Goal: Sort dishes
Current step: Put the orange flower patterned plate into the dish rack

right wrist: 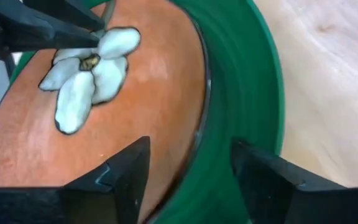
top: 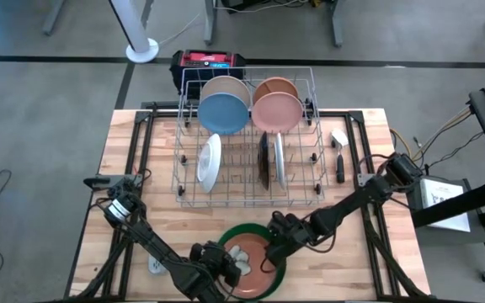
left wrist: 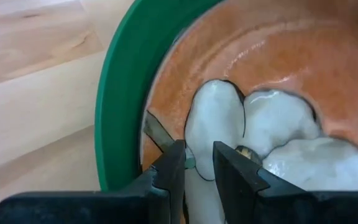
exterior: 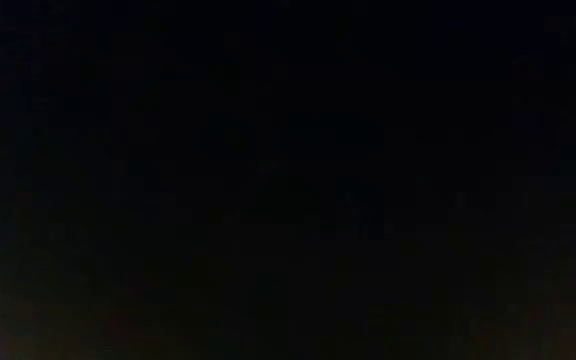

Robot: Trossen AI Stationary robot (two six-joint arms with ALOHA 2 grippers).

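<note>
At the desk's front edge, the left hand [top: 236, 263] is nearly closed over the white petals inside the green plate while the right hand [top: 269, 254], open, straddles the rim. If the right closes off-centre or both lift unevenly, I judge the plate could tip and slide off.

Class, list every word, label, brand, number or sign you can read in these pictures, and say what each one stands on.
None can be read.
Red-topped black case behind the wire rack: a pale label, too small to read.
White sheet at the table's right: print too blurred to read.
Low view: dark, nothing shows.
</note>
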